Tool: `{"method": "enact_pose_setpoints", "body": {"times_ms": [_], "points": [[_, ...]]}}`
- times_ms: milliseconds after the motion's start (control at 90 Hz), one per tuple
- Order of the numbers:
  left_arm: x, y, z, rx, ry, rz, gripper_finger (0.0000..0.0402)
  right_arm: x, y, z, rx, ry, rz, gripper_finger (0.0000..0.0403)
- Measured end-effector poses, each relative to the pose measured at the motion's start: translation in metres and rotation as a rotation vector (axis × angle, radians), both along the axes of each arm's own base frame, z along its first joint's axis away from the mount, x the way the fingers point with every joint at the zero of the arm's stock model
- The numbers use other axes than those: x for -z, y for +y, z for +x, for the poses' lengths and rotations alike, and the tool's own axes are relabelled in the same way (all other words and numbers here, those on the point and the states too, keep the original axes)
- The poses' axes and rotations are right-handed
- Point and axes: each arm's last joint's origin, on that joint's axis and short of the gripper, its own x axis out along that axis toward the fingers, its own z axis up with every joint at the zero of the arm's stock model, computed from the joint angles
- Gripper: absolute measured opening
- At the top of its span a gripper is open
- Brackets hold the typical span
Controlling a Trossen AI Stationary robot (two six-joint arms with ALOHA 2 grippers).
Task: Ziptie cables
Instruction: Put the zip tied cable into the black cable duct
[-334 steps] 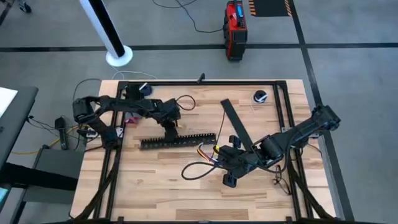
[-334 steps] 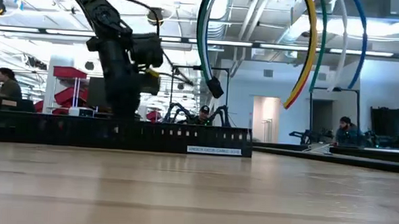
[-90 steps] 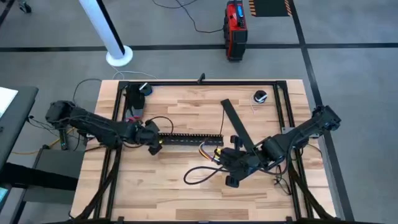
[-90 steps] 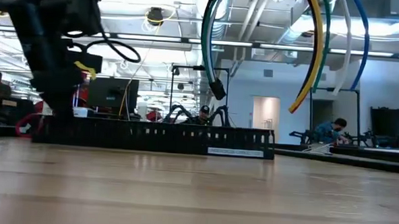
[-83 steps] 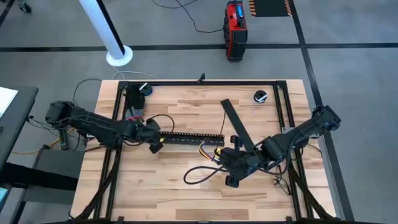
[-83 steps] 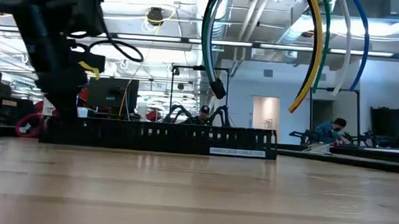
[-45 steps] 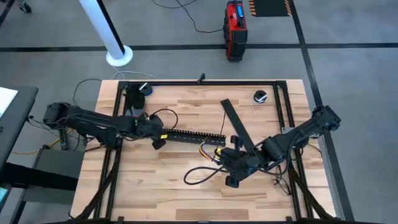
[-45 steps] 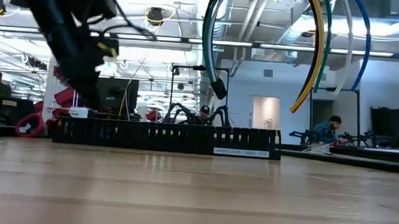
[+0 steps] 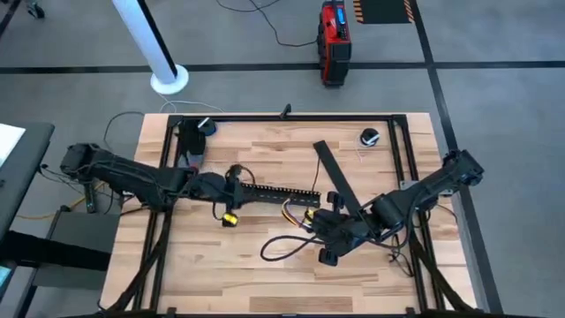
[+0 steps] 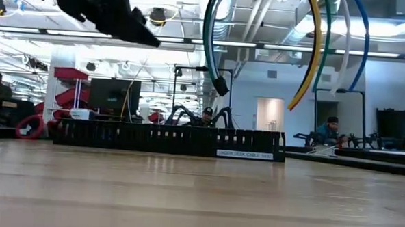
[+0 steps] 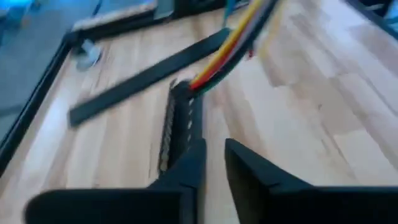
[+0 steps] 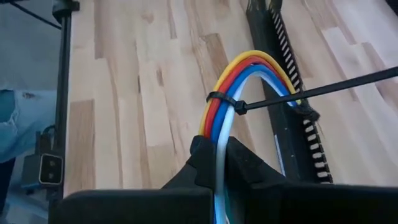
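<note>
The right claw grips the cables, arched orange, red, blue and white at the worktop's near right; its wrist view shows their black ziptie. The left claw, narrowly parted, hangs over the slotted channel.

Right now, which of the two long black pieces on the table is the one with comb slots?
The slotted channel, lying crosswise just ahead of the left gripper. The flat strip is smooth and runs diagonally toward the right gripper.

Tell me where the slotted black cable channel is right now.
In the high view the slotted cable channel lies flat near the table's middle, running left to right. The left gripper hovers at its left end; the cables held by the right gripper arch past its right end.
</note>
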Motion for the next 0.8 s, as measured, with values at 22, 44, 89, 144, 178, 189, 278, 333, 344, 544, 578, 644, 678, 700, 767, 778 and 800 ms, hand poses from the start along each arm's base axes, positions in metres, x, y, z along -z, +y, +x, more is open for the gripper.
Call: {"method": "enact_pose_setpoints", "body": {"times_ms": [22,44,89,144,178,189,278,333,344,544,578,644,678,700,767,778,800], "points": [[0.001,0.0,0.002,0.007,-0.005,0.001,0.0086,0.0,0.0,0.0,-0.001,-0.002,0.001,0.0],[0.002,-0.001,0.003,0.011,-0.005,0.005,0.0095,0.0,0.0,0.0,-0.002,-0.004,0.001,0.0],[0.004,-0.001,0.007,0.011,-0.012,0.015,0.0112,-0.001,0.0,0.001,-0.002,-0.008,0.002,0.0],[0.006,-0.001,0.011,-0.005,-0.023,0.042,0.0133,-0.001,0.001,0.001,-0.008,-0.015,0.001,0.0],[0.007,-0.001,0.013,-0.019,-0.03,0.06,0.0145,-0.002,0.001,0.002,-0.013,-0.022,0.001,0.0],[0.007,-0.001,0.014,-0.023,-0.035,0.065,0.0148,-0.002,0.001,0.002,-0.013,-0.025,0.002,0.0],[0.008,-0.001,0.021,-0.027,-0.078,0.074,0.0174,-0.003,0.002,0.002,-0.016,-0.034,0.005,0.0],[0.01,-0.003,0.026,0.0,-0.103,0.058,0.0185,-0.003,0.002,0.003,-0.018,-0.038,0.005,0.0],[0.01,-0.003,0.027,0.006,-0.106,0.055,0.0187,-0.003,0.002,0.003,-0.018,-0.038,0.005,0.0],[0.022,-0.009,0.041,0.084,-0.136,-0.014,0.0201,-0.004,0.002,0.004,-0.022,-0.052,0.007,0.0],[0.024,-0.009,0.043,0.082,-0.139,-0.019,0.0201,-0.004,0.003,0.004,-0.024,-0.054,0.005,0.0],[0.026,-0.009,0.048,0.076,-0.163,-0.025,0.0201,-0.005,0.003,0.005,-0.03,-0.064,0.004,0.0],[0.027,-0.009,0.05,0.069,-0.181,-0.023,0.0201,-0.005,0.003,0.005,-0.03,-0.068,0.005,0.0],[0.028,-0.009,0.052,0.066,-0.191,-0.02,0.0201,-0.005,0.003,0.005,-0.031,-0.07,0.005,0.0],[0.03,-0.009,0.057,0.06,-0.224,-0.022,0.0201,-0.005,0.003,0.005,-0.032,-0.073,0.005,0.0],[0.031,-0.009,0.057,0.059,-0.228,-0.023,0.0201,-0.006,0.003,0.005,-0.032,-0.074,0.005,0.0],[0.032,-0.009,0.059,0.058,-0.232,-0.027,0.0201,-0.006,0.003,0.005,-0.034,-0.076,0.004,0.0]]}}
